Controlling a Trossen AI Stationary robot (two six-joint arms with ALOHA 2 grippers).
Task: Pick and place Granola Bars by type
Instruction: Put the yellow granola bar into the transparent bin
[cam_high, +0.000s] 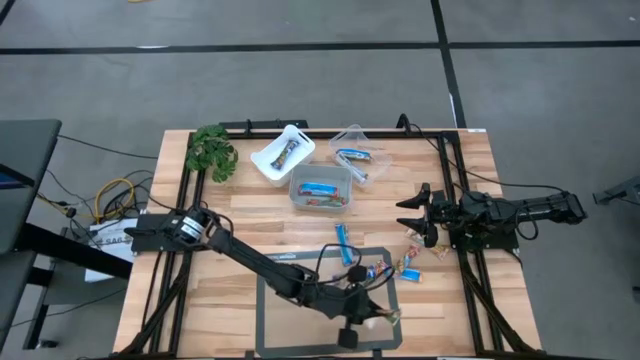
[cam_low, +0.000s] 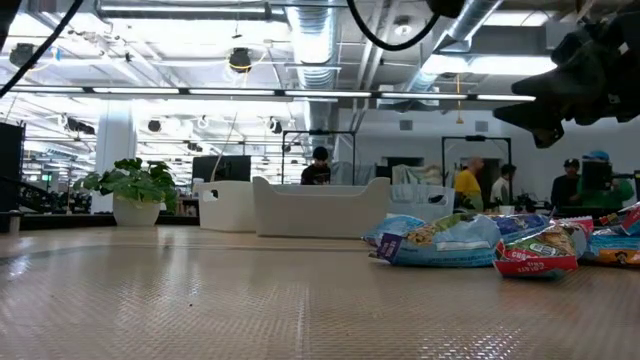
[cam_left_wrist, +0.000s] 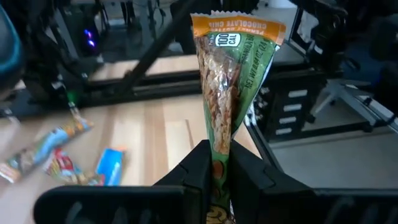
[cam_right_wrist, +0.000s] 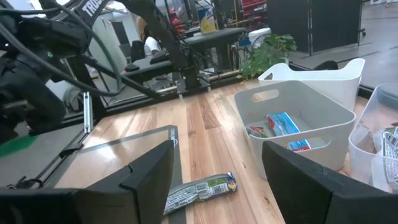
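Note:
My left gripper (cam_high: 378, 317) is over the dark mat near the table's near edge, shut on a green and orange granola bar (cam_left_wrist: 233, 81). My right gripper (cam_high: 413, 216) hovers open near the table's right side. A green-wrapped bar (cam_right_wrist: 199, 190) lies flat on the wood between and beyond its fingers. More bars lie loose on the table: a blue one (cam_high: 343, 243) and a mixed cluster (cam_high: 395, 268), which the low view shows as a pile (cam_low: 470, 242). Other bars lie inside the three tubs. My left gripper pinches the green and orange bar between its two fingers, at the wrapper's lower part (cam_left_wrist: 222, 149). The rest of the bar sticks straight out beyond the fingertips, with its crimped orange end (cam_left_wrist: 236, 25) free and touching nothing. The end of the bar behind the fingers is hidden by them.
A white tub (cam_high: 283, 152), a grey tub and a clear tub (cam_high: 320, 188) stand toward the far edge, with a green plant (cam_high: 210, 152) at the far left corner. The dark mat (cam_high: 290, 310) covers the near middle. Black frame rails (cam_high: 470, 270) run along the table's sides.

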